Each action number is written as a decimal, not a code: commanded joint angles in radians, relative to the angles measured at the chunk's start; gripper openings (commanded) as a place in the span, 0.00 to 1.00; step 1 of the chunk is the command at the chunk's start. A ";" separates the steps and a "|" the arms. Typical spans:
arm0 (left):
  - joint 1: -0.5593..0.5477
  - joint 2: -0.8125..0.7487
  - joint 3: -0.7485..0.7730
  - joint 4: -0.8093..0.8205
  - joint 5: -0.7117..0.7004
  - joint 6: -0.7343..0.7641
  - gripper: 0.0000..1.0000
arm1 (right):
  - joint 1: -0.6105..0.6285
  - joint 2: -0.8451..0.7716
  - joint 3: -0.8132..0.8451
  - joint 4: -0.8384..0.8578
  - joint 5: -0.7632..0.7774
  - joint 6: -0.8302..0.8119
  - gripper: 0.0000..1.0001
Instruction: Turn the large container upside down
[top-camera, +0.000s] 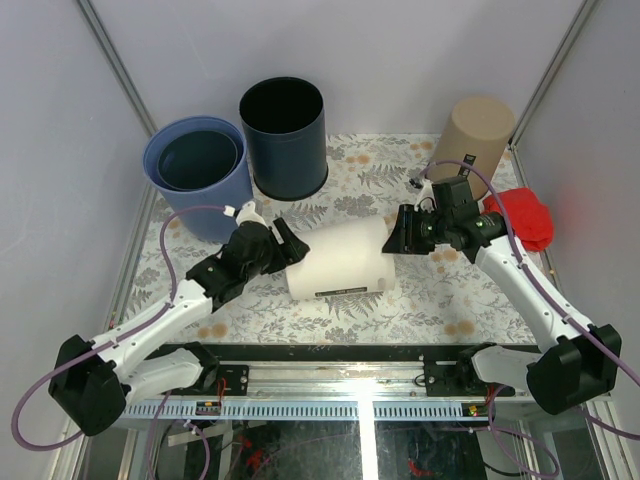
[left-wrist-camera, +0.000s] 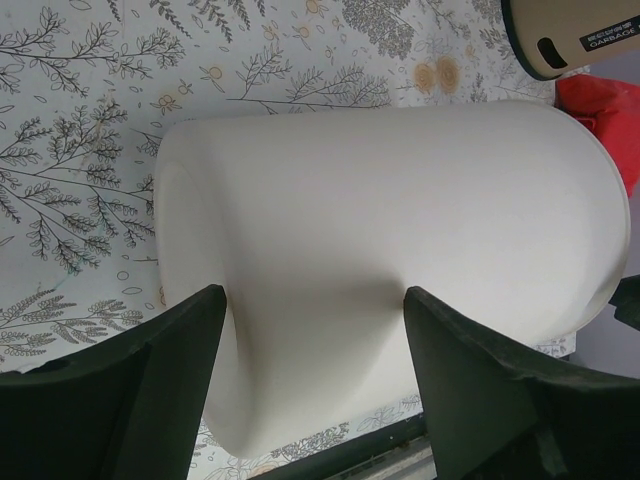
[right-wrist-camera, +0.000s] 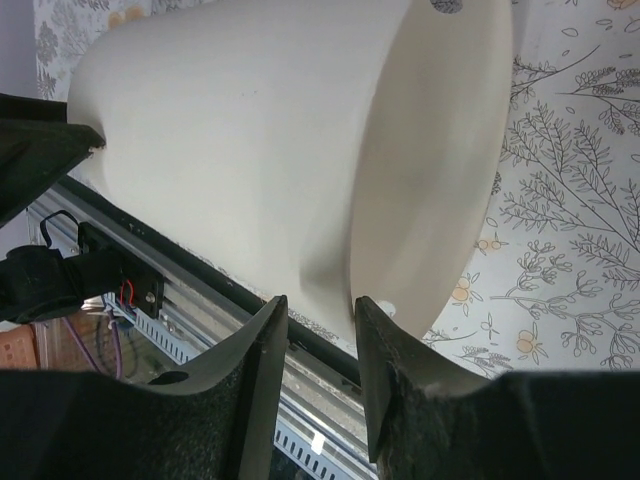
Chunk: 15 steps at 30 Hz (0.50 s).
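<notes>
The large white container (top-camera: 340, 258) lies on its side mid-table, base to the left and open mouth to the right. My left gripper (top-camera: 283, 247) is at the base end. In the left wrist view its jaws (left-wrist-camera: 310, 295) stand wide open against the white container (left-wrist-camera: 400, 220) without clamping it. My right gripper (top-camera: 400, 232) is at the mouth. In the right wrist view it (right-wrist-camera: 318, 300) straddles the rim of the white container (right-wrist-camera: 250, 130), one finger outside and one inside, still part open.
Two nested blue bins (top-camera: 195, 165) and a dark navy bin (top-camera: 283, 135) stand at the back left. A tan bin (top-camera: 475, 135) stands upside down at the back right, with a red object (top-camera: 525, 215) beside it. A metal rail (top-camera: 330, 375) runs along the front edge.
</notes>
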 joint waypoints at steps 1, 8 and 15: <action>-0.001 0.027 0.023 0.028 0.005 0.034 0.69 | 0.021 -0.023 0.053 -0.040 -0.011 -0.014 0.40; -0.015 0.043 0.057 -0.003 -0.003 0.049 0.65 | 0.067 0.011 0.077 -0.054 0.042 0.002 0.41; -0.066 0.056 0.108 -0.058 -0.060 0.068 0.65 | 0.109 0.050 0.104 -0.063 0.106 0.006 0.43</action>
